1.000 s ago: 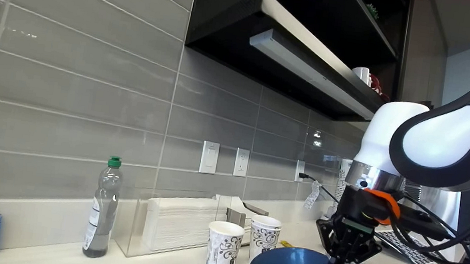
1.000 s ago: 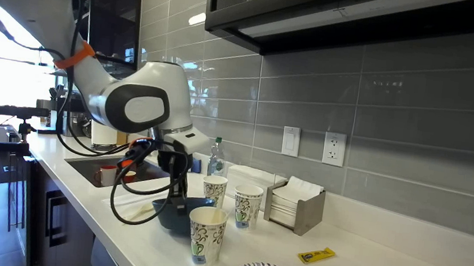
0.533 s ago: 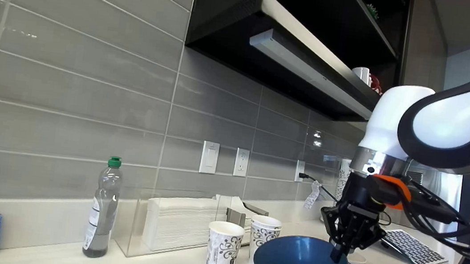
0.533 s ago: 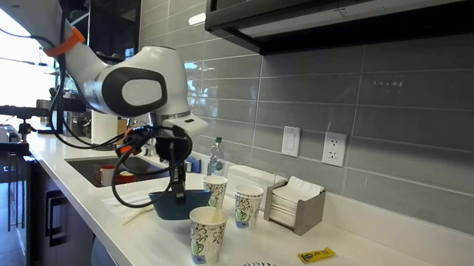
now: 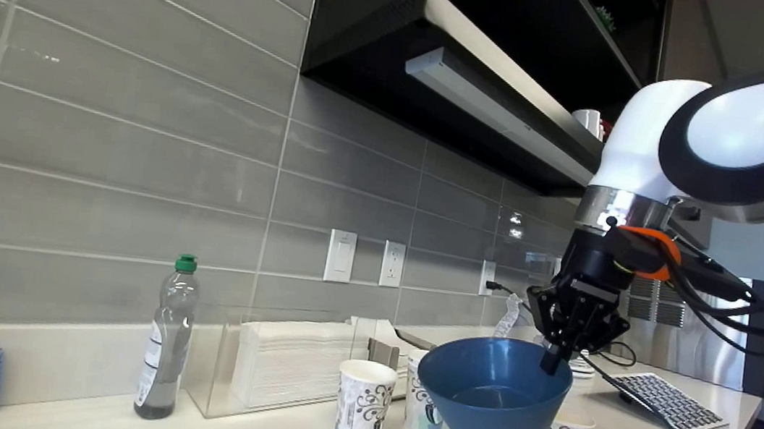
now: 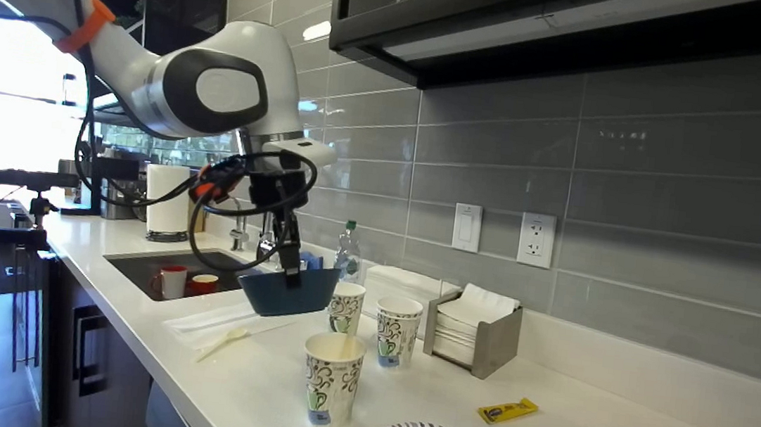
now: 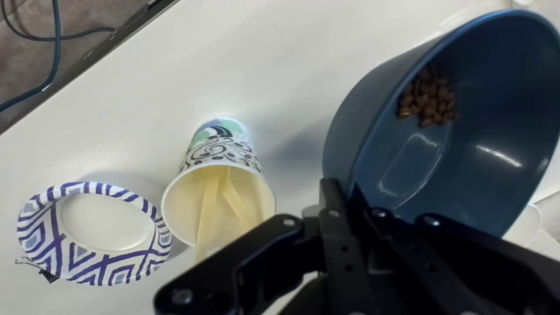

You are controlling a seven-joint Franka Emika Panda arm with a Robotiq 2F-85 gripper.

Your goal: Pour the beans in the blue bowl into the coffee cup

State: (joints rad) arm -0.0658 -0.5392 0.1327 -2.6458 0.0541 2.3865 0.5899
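Note:
The blue bowl [image 5: 481, 420] hangs above the counter, tilted slightly, with my gripper [image 7: 343, 192] shut on its rim, one finger outside the wall and one inside. Brown beans [image 7: 426, 98] are gathered at one side of the bowl's inside in the wrist view. In an exterior view, the bowl [image 6: 290, 296] hangs beyond a patterned paper coffee cup [image 6: 332, 385], higher than its rim. That cup [image 7: 214, 197] stands upright and apart from the bowl, with pale sticks in it. Beans inside the bowl do not show in either exterior view.
More patterned paper cups [image 5: 362, 409] stand behind, near the napkin holder [image 6: 480, 337]. A small patterned bowl [image 7: 94, 236] sits beside the cup with sticks. Also on the counter are a bottle [image 5: 169, 341], a yellow packet [image 6: 507, 411] and a pale spoon [image 6: 223, 344]. The sink [image 6: 134, 271] lies farther back.
My gripper has risen with the blue bowl in its grip, lifting it from near the counter to well above it. The bowl has tilted slightly. The cups have stayed in place.

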